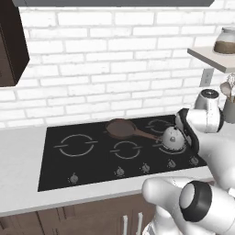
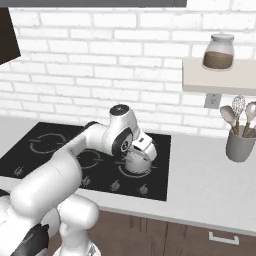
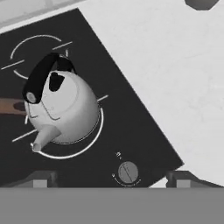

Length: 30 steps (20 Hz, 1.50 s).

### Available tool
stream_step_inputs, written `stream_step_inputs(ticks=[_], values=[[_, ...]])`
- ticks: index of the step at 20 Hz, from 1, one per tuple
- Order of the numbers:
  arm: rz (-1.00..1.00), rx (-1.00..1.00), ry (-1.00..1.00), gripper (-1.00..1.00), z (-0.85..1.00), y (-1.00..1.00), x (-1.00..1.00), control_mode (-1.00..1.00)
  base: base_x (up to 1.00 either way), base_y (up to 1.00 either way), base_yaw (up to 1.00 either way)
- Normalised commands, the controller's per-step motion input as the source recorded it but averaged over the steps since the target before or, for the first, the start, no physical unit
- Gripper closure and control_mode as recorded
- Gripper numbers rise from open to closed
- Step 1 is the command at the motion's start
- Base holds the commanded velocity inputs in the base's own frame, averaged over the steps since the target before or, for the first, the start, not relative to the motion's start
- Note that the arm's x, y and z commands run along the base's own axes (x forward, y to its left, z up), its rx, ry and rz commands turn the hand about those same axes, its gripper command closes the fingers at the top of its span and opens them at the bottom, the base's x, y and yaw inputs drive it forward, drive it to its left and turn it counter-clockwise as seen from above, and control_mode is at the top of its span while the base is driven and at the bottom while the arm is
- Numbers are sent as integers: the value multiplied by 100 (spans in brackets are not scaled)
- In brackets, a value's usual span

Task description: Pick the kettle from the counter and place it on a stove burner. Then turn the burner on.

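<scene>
Pale grey smooth bench carries the black glass cooktop, and the rounded silver-grey kettle sits upright inside the thin grey stove burner ring at the cooktop's near right, black handle arched over the top, short spout pointing left and slightly toward the bench edge. Gripper hangs above and beside it, fingers spread wide, holding nothing, kettle clear of both tips. Small round knob lies between the tips; brown frying pan sits just left of the kettle.
</scene>
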Motion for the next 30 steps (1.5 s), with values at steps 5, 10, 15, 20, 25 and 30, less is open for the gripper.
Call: stream_step_inputs(ticks=[5,10,15,20,25,30], values=[[28,0,21,-100,-74,-56,-59,-100,0,0,0],[22,1,10,-100,-72,-7,2,-100,0,0,0],[12,10,0,-100,-24,0,24,-100,0,0,0],[3,1,0,-100,-16,0,2,-100,0,0,0],[0,0,4,-100,-27,1,5,-100,0,0,0],[0,1,1,-100,-19,11,12,-100,0,0,0]])
